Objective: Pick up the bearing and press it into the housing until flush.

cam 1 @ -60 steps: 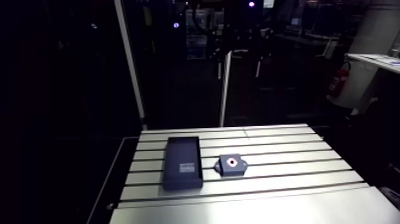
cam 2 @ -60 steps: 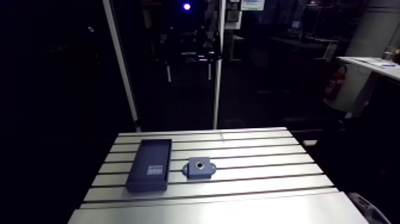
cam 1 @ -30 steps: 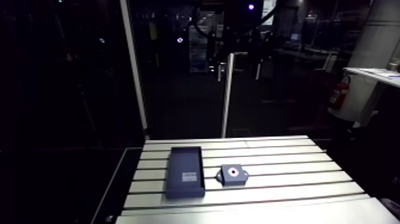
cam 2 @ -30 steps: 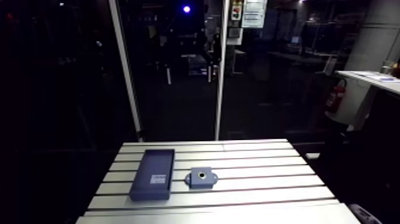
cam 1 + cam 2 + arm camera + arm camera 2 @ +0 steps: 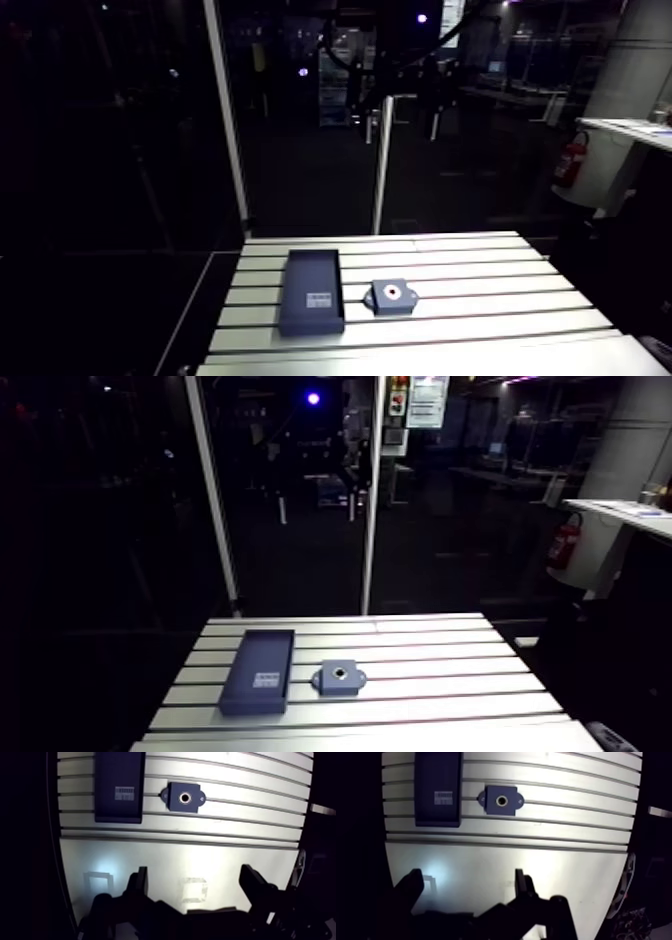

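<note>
Step in hand, as judged: retreat. In the wrist view the two-finger gripper point(image 5: 196, 886) stands wide apart, and only bare table shows between its fingers point(image 5: 141, 883). It hangs over the plain near strip of the slotted aluminium table point(image 5: 480, 300), well apart from both parts.

In the arm view, the dark blue rectangular tray with a white label point(image 5: 311, 290) lies at lower centre-left of the frame. The small dark square housing with two side ears point(image 5: 392, 297) sits near it to the right, not touching.

No loose bearing can be made out. A pale ring shows at the housing's bore; whether that is a seated bearing or the bore's rim cannot be told.

Whether the next move calls for a pick, or only for the arm to stay clear, hangs on that.
</note>
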Tool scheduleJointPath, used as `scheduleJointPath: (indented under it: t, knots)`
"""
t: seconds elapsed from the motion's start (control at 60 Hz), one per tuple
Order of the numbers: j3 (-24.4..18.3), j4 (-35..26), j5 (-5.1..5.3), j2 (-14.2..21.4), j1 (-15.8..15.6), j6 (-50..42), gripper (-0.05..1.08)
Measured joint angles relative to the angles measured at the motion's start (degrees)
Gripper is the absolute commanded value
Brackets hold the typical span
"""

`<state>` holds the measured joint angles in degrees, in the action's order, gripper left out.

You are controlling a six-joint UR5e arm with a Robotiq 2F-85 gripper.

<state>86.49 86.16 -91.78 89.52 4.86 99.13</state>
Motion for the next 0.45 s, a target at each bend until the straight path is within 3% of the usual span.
scheduleJointPath:
  t: [0.45]
  knots:
    - [-0.6,-0.1,0.15,-1.2,-1.3,-1.0,0.01]
